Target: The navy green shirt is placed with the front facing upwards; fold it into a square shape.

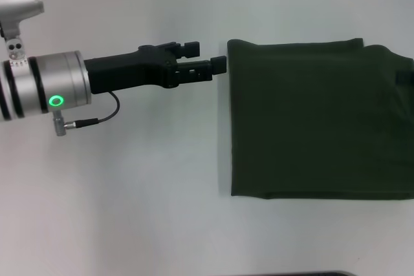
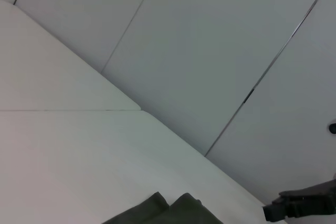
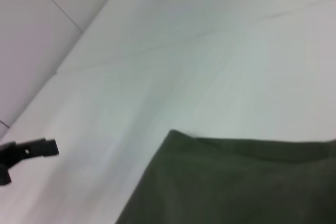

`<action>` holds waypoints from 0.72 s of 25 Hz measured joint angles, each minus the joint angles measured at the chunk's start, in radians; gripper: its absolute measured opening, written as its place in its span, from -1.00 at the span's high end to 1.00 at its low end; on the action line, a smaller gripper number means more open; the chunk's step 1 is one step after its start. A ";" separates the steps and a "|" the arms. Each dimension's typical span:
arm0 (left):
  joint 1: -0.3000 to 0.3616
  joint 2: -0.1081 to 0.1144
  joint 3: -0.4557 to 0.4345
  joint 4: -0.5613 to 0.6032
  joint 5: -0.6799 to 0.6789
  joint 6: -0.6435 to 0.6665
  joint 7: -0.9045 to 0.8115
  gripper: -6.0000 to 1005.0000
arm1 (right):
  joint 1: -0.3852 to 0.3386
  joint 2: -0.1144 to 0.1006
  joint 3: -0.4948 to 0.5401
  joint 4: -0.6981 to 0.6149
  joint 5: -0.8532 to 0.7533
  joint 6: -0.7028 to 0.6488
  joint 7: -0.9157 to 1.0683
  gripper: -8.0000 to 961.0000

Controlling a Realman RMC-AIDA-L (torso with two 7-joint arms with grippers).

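The navy green shirt [image 1: 320, 117] lies folded into a near-square block on the white table, right of centre in the head view; no lettering shows. My left gripper [image 1: 206, 56] reaches in from the left, open and holding nothing, its fingertip [image 1: 218, 64] just short of the shirt's left edge near the far corner. The left wrist view catches only a folded corner of the shirt [image 2: 168, 211]. The right wrist view looks down on the shirt [image 3: 236, 182]. Part of my right gripper [image 2: 302, 207] shows far off in the left wrist view.
White table [image 1: 129, 192] stretches to the left and front of the shirt. Grey wall panels [image 2: 210, 51] rise behind the table's far edge. My right gripper's fingertip shows at the shirt's right edge.
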 joint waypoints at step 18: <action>0.020 0.057 0.008 -0.053 0.231 0.140 -0.229 -0.88 | 0.010 -0.019 0.028 0.000 0.179 -0.073 -0.059 -0.19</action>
